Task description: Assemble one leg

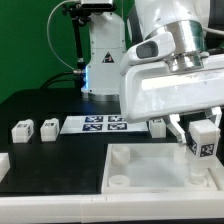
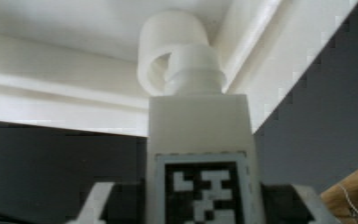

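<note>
White leg (image 1: 203, 141) held upright in gripper (image 1: 202, 130), tag facing out, over tray (image 1: 150, 172)

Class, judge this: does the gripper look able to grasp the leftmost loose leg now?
Probably not yet: the gripper is shut on another leg; the leftmost leg itself lies unobstructed.

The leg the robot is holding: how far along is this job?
Done: the gripper is shut on one leg. In hand: it holds that leg near the tray, at the exterior view's right. Left: the wrist view shows the leg's peg end bare, so it is not yet seated in a socket. Other legs lie loose.
</note>
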Controlling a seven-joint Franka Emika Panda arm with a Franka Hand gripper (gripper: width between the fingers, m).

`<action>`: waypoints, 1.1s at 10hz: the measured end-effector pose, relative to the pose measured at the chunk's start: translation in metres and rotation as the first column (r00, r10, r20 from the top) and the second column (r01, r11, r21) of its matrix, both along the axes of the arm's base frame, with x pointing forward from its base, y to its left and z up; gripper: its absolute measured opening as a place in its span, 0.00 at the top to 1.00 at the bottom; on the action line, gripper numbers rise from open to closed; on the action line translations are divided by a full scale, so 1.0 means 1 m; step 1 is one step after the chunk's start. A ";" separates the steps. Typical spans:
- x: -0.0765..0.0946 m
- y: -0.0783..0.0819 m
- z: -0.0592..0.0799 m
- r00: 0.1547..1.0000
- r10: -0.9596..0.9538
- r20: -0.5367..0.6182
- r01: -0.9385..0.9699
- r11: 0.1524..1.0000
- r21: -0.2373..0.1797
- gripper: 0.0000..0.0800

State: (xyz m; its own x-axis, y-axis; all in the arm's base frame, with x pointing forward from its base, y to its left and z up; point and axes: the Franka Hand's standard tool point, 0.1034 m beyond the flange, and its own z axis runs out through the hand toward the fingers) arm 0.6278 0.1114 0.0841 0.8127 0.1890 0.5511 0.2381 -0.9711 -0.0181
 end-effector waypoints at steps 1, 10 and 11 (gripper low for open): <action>-0.001 -0.001 -0.004 1.000 -0.002 0.004 0.002 1.000 0.000 0.64; -0.002 -0.003 -0.014 1.000 -0.011 0.024 0.011 1.000 0.002 0.20; -0.002 -0.003 -0.014 1.000 -0.011 0.024 0.011 1.000 0.002 0.20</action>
